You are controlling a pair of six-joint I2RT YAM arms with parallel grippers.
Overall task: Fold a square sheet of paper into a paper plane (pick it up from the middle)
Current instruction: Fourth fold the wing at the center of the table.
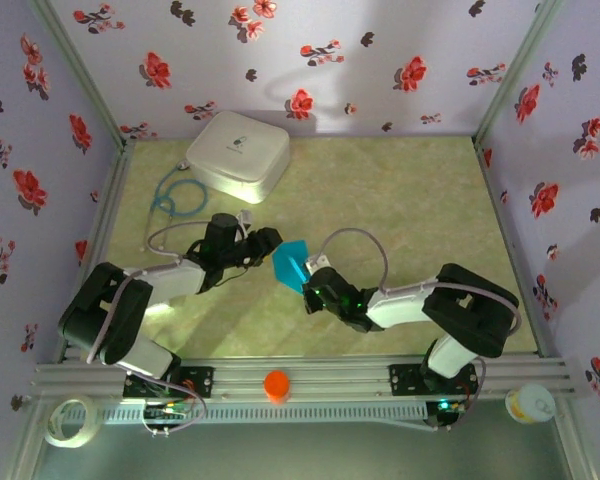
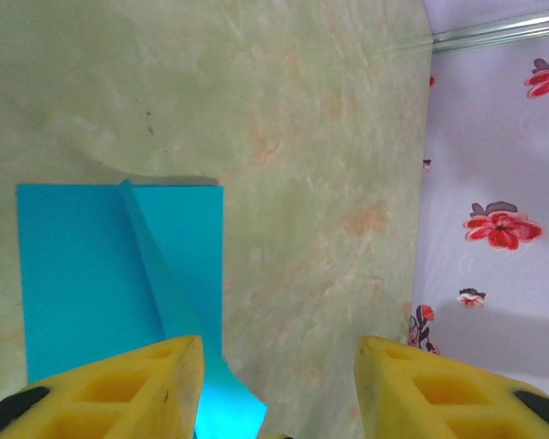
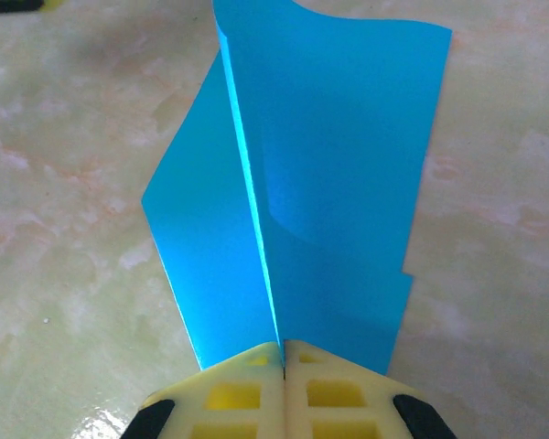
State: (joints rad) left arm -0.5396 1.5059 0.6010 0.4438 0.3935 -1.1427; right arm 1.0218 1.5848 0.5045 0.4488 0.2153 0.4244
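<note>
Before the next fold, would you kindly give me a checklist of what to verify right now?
1. Right hand shut on the turquoise paper sheet: ok.
2. Left hand with jaws apart: ok.
3. Crease straight: ok.
4. Sheet lying flat: not ok, one flap stands up and curls.
5. White rounded box well away from the sheet: ok.
6. Folded edges aligned: cannot tell.

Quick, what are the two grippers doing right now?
Left gripper: open, holding nothing.
Right gripper: closed, pinching the blue paper at its fold.
</note>
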